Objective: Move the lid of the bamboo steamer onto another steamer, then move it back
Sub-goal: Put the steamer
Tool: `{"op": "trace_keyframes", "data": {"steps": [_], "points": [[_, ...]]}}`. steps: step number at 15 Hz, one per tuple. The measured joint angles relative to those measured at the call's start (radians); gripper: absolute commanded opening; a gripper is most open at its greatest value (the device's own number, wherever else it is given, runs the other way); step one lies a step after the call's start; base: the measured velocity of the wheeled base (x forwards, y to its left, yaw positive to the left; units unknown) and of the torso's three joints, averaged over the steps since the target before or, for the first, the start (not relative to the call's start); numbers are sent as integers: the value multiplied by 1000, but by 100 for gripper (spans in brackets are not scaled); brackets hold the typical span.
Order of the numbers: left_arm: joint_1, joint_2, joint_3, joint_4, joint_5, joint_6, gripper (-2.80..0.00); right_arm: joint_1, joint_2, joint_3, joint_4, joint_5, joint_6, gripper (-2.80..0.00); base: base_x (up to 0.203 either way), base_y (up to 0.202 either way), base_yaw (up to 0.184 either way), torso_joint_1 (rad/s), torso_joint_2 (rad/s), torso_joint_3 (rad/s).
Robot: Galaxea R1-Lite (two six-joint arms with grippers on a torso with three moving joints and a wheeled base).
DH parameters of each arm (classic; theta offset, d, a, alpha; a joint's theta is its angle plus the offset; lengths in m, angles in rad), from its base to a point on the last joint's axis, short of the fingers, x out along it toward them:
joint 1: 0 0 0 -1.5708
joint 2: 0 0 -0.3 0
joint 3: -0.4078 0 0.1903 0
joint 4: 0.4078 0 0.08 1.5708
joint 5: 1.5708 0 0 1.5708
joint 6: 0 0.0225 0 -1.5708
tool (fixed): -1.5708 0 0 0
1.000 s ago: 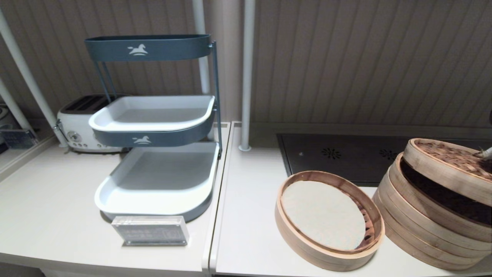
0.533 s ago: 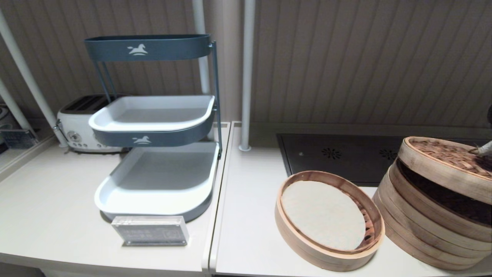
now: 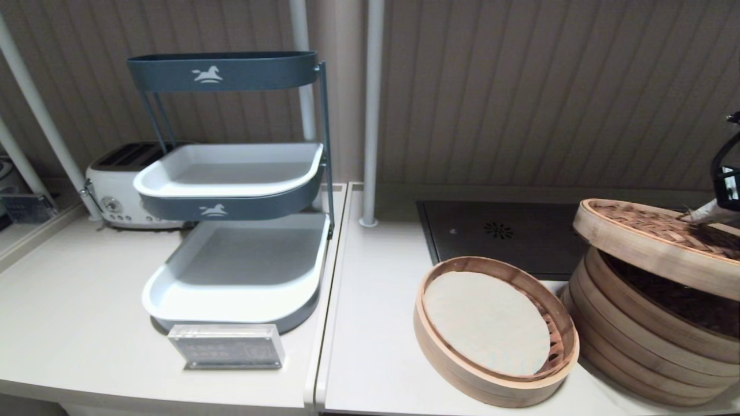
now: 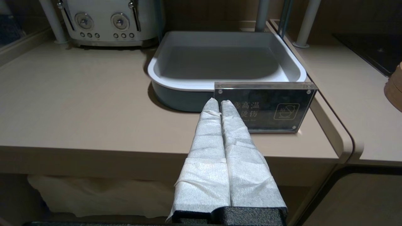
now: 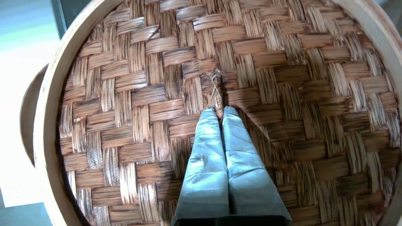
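Note:
The bamboo steamer lid (image 3: pixel 653 245) hangs tilted above the taller steamer (image 3: pixel 630 329) at the counter's right end, its left edge the highest. My right gripper (image 3: pixel 700 217) is shut on the lid's small centre loop (image 5: pixel 216 84). In the right wrist view the woven top (image 5: pixel 141 94) fills the frame, with the gripper (image 5: pixel 220 110) pinching the loop. A dark woven surface (image 3: pixel 682 300) shows on the taller steamer under the raised lid. My left gripper (image 4: pixel 219 102) is shut on nothing, parked low in front of the counter's edge.
A low single-tier basket (image 3: pixel 462 375) with a pale liner (image 3: pixel 485 320) sits left of the taller steamer. A black hob (image 3: pixel 503 231) lies behind it. A three-tier rack (image 3: pixel 231 190), a toaster (image 3: pixel 115 190) and an acrylic sign (image 3: pixel 226 346) stand on the left.
The right gripper has raised the lid and carried it slightly leftward, still over the taller steamer. The gap under the lid has widened. The left arm has not moved.

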Motion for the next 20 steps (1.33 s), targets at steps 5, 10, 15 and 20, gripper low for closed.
{"op": "trace_keyframes", "data": {"steps": [5,10,15,20], "points": [[0,0,0,0,0,0,-280,80,-15,-6,-21,-9,42,-280,0,0,0,0,0,0],[0,0,0,0,0,0,-280,163,-37,-13,-22,-13,52,-280,0,0,0,0,0,0],[0,0,0,0,0,0,-280,265,-43,-7,-33,-68,110,-280,0,0,0,0,0,0],[0,0,0,0,0,0,-280,376,-37,3,-63,-112,149,-280,0,0,0,0,0,0]]}}
